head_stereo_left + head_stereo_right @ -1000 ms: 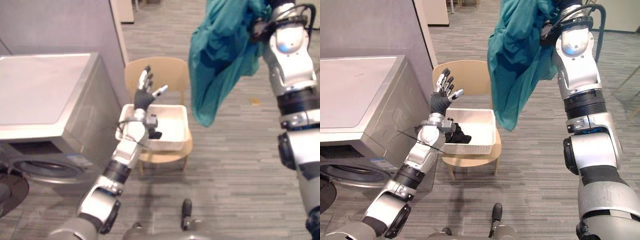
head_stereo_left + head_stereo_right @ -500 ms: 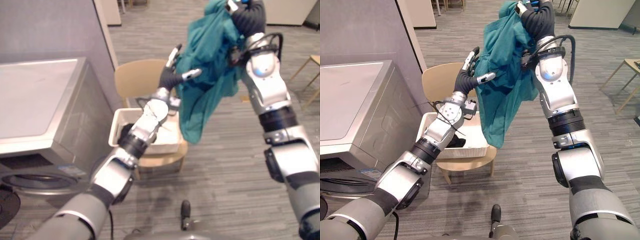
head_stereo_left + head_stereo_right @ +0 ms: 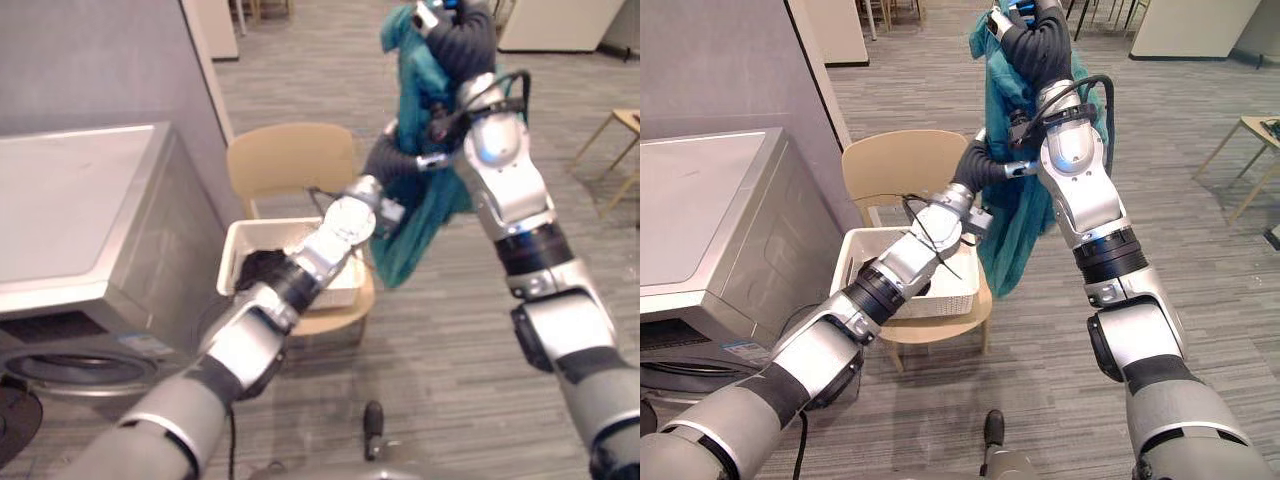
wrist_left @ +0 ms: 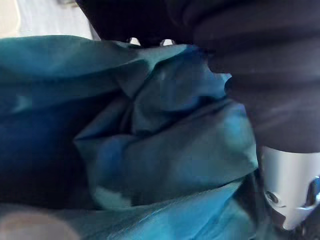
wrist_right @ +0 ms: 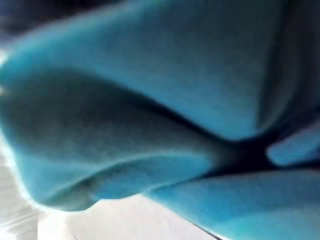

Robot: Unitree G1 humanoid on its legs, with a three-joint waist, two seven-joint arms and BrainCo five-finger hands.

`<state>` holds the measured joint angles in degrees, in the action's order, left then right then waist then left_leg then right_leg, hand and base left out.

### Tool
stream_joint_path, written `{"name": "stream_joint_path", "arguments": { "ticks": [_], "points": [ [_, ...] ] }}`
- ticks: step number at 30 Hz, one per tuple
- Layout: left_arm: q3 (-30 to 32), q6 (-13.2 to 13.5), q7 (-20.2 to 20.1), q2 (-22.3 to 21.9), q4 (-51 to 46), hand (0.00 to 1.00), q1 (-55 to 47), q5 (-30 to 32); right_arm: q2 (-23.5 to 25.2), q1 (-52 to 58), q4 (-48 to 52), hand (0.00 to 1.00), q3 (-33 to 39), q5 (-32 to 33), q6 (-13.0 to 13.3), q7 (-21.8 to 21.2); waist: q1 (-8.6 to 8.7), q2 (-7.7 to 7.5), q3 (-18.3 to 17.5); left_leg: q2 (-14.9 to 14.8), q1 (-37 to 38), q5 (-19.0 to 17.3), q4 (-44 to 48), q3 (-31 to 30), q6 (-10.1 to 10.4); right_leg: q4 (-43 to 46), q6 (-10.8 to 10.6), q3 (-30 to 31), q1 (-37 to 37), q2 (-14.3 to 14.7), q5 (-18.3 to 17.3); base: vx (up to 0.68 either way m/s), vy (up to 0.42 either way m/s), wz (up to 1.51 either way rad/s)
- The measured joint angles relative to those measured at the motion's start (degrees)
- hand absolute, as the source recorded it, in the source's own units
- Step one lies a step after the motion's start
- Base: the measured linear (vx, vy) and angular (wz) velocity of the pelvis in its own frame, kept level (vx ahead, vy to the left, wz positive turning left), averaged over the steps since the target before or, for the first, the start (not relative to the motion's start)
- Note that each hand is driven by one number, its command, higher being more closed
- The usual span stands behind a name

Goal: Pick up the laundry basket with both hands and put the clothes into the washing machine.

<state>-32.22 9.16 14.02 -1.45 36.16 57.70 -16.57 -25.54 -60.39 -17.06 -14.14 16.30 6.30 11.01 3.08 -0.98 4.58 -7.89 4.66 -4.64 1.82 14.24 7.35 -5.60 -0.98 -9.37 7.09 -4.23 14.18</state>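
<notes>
Below high-held right hand, teal garment hangs gripped. Left hand against cloth lower down, grasp cannot tell. Bunch loose tail before swinging to washing machine — avoid snagging.

Wooden chair, white laundry basket on seat

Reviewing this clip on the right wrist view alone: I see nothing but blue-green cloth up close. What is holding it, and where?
Observer: The right hand grips the teal garment by its top, raised high with the cloth hanging down.
Operator: And the other arm?
Observer: The left hand is against the garment partway down.
Operator: Where's the basket?
Observer: The white plastic laundry basket sits on a tan wooden chair, beside the silver washing machine.
</notes>
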Motion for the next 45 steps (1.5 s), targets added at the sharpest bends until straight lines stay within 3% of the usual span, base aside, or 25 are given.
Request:
{"name": "stream_joint_path", "arguments": {
  "ticks": [7,20,21,33,42,43,45],
  "points": [
    [-2.83,-0.52,-0.40,-3.11,0.61,0.00,-0.12,1.51,0.77,0.66,1.17,1.00,-0.10,0.09,0.01,0.09,1.90,0.58,-1.85,-0.10,0.23,-0.09,0.23,0.31,-0.18,-0.01,-0.14,0.17,0.13,0.12,-0.10,0.02,0.005,-0.01],
    [-5.50,0.15,-0.38,-5.53,-0.92,0.00,-0.28,-2.26,1.72,2.31,5.42,1.00,-0.38,0.06,0.11,0.14,2.68,0.91,-3.00,-0.10,1.13,-1.31,0.77,3.37,-1.25,-0.02,-0.48,2.16,0.30,0.17,0.05,0.02,0.019,-0.11],
    [-5.67,0.15,-0.38,-5.54,-1.60,1.00,-0.39,-3.23,1.88,2.40,5.98,1.00,-0.38,0.05,0.11,0.14,2.65,0.92,-3.01,-0.12,1.11,-1.30,0.77,3.37,-1.24,-0.02,-0.49,2.15,0.33,0.19,0.06,0.00,0.000,0.00],
    [-5.39,1.32,-0.03,-5.67,-7.16,1.00,-2.88,-9.89,4.02,4.76,11.12,1.00,-0.05,0.01,2.36,0.19,2.58,0.87,-4.11,-0.10,2.14,-2.29,1.14,5.60,-1.08,-0.02,-0.55,4.14,0.40,0.60,0.09,0.03,0.023,-0.08],
    [-5.37,1.22,0.36,-5.68,-7.19,1.00,-2.91,-9.61,4.84,5.06,11.74,1.00,0.10,-0.20,2.38,0.19,2.51,0.63,-4.49,-0.01,2.12,-2.44,1.17,5.57,-1.16,-0.02,-0.71,4.35,0.39,0.50,0.09,0.01,0.008,-0.02],
    [-5.36,1.17,0.39,-5.68,-7.19,1.00,-2.91,-9.52,4.84,5.06,11.74,0.00,0.11,-0.20,2.38,0.19,2.53,0.54,-4.55,-0.02,2.11,-2.43,1.15,5.52,-1.15,-0.02,-0.73,4.26,0.37,0.50,0.09,0.00,0.000,0.00],
    [-5.35,1.07,0.42,-5.68,-7.19,1.00,-2.91,-8.96,4.82,5.09,11.77,0.00,0.23,-0.19,2.39,0.26,2.57,0.36,-4.66,-0.04,2.15,-2.43,1.00,5.42,-1.15,-0.02,-0.76,3.98,0.31,0.47,0.06,0.00,0.000,0.00]
  ]
}}
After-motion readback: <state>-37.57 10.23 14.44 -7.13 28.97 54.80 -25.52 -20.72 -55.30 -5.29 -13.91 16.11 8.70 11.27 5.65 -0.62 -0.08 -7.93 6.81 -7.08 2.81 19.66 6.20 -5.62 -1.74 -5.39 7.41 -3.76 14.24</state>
